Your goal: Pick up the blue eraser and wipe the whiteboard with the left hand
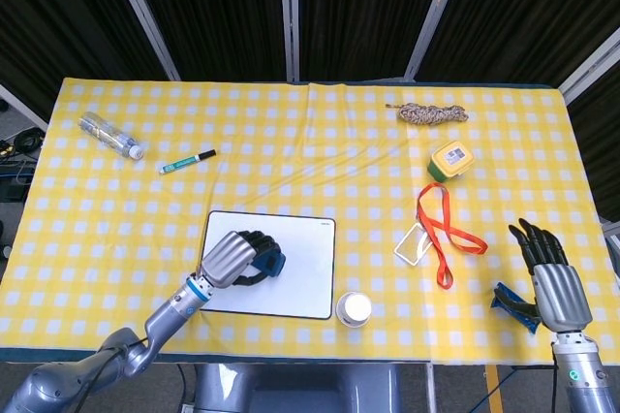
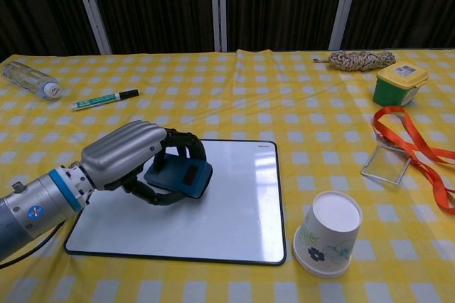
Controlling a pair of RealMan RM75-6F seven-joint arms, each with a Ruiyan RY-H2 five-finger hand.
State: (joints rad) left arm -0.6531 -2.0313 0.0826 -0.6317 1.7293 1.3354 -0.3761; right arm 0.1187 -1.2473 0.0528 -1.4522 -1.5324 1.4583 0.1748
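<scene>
Now left hand grips blue eraser flat on whiteboard; right hand idle, fingers spread, holding nothing.

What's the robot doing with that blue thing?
It is wiping a whiteboard. The left robot hand grips a blue eraser and presses it on the board's left part. The board looks clean, with no marks showing. The right robot hand hangs open at the table's far right edge, holding nothing. A paper cup stands upside down just beside the board.
</scene>
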